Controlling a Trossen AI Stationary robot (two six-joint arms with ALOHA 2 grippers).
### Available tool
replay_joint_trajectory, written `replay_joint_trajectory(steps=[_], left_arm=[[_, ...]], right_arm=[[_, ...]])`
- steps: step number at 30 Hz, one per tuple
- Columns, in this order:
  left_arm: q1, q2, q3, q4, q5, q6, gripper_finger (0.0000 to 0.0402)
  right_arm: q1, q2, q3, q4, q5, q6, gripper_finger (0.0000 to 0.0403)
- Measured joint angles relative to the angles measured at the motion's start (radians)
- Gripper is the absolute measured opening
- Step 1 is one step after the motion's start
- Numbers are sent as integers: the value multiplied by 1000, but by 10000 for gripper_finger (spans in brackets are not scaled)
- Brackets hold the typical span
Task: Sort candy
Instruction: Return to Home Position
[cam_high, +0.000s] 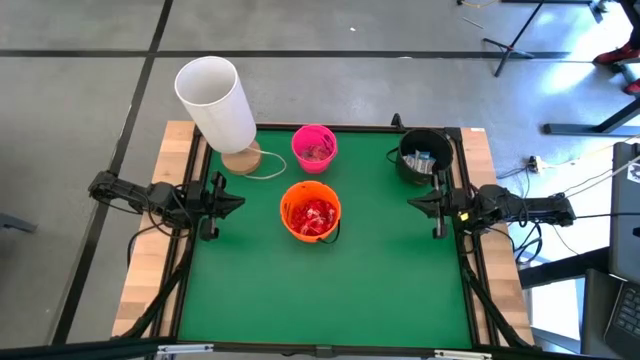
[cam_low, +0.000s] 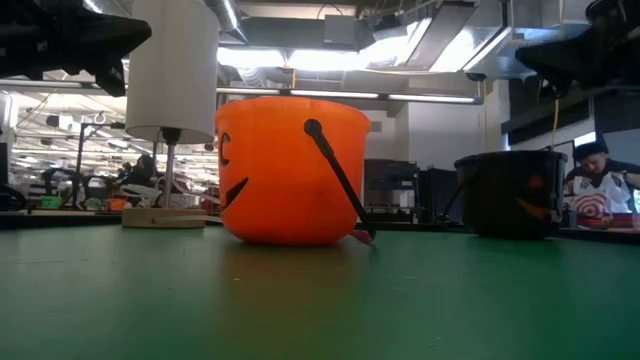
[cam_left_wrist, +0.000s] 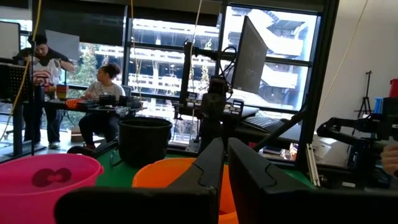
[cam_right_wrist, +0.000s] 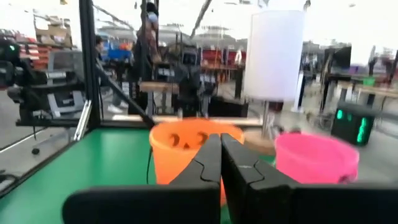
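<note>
Red-wrapped candy (cam_high: 313, 216) fills the orange bucket (cam_high: 311, 211) at the middle of the green table. A few brownish sweets (cam_high: 317, 151) lie in the pink bucket (cam_high: 314, 147) behind it, and silvery ones (cam_high: 421, 160) sit in the black bucket (cam_high: 424, 155) at the far right. My left gripper (cam_high: 240, 203) hovers at the table's left edge, shut and empty, pointing toward the orange bucket (cam_left_wrist: 155, 177). My right gripper (cam_high: 412, 205) hovers at the right edge, shut and empty, facing the orange bucket (cam_right_wrist: 186, 149).
A white lamp (cam_high: 217, 103) on a wooden base (cam_high: 241, 160) stands at the table's far left corner, its cord curling beside the pink bucket. Bare green mat (cam_high: 320, 295) spreads across the near half. People sit at desks in the room beyond the table.
</note>
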Motion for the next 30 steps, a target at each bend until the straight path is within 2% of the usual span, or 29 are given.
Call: replay_joint_trajectory(steps=[5, 14, 30], left_arm=[[0, 0, 0, 0, 0, 0, 17], [0, 0, 0, 0, 0, 0, 17], [0, 0, 0, 1, 0, 0, 17]], right_arm=[[0, 0, -3, -75, 34, 81, 4], [0, 0, -3, -254, 33, 85, 14], [0, 0, -1, -270, 31, 86, 15]])
